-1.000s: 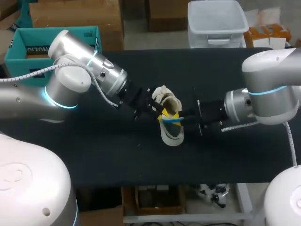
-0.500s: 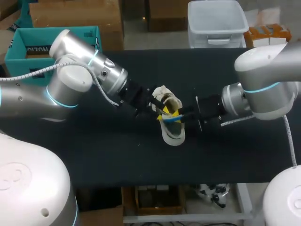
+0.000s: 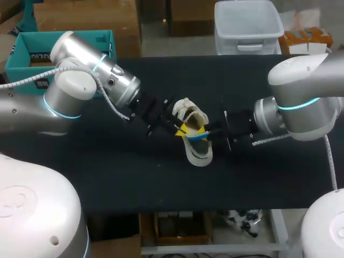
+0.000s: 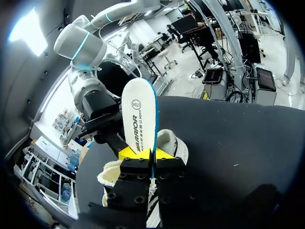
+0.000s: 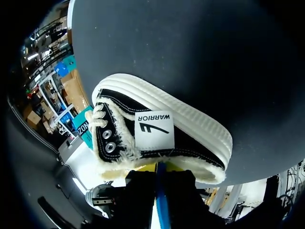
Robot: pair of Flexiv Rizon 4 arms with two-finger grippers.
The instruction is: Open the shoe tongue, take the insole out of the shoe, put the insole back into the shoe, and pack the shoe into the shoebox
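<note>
The right gripper (image 5: 159, 168) is pinching the blue-edged insole (image 5: 161, 202) between its dark fingers, yellow tips just showing. The black shoe (image 5: 128, 106) with white ribbed sole is lying just ahead on the dark table (image 5: 190, 52), its white side tag (image 5: 153, 130) and eyelets (image 5: 110, 141) facing the camera.

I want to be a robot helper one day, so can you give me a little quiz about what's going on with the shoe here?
1. True or false: the insole is lying flat inside the shoe.
2. What colour is the thin edge of the insole? A red, B blue, C green.
3. Fill in the gap: the left jaws are shut on the ____.

Key: 1 false, because it stands upright outside the shoe. 2 B. 3 insole.
</note>
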